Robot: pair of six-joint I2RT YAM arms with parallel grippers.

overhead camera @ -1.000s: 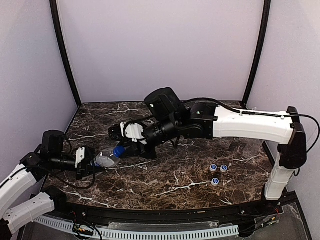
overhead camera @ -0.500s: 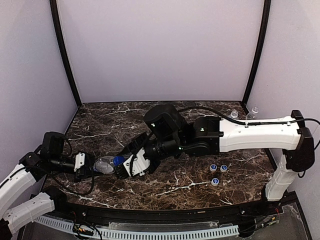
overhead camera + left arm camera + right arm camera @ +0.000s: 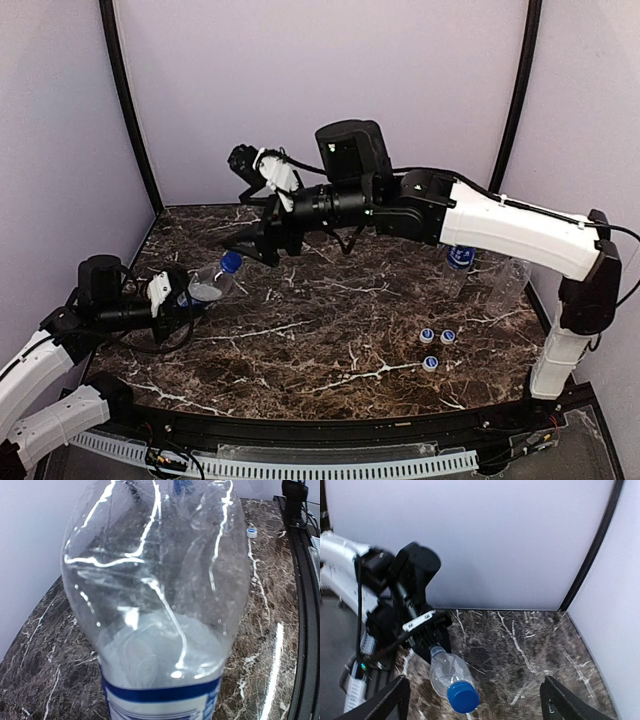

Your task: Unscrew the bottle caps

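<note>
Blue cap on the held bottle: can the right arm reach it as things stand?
Probably yes: the right end effector is open close by the blue cap, nothing between; the left end effector grips the bottle.

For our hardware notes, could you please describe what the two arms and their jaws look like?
The left arm and right arm both have white link shells with black joints. Thin black cables run along them. The jaws are black, with a white bracket at each wrist.

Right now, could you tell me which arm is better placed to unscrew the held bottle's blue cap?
Right: the open right gripper hangs just above the blue cap, while the left gripper is shut on the labelled bottle.
</note>
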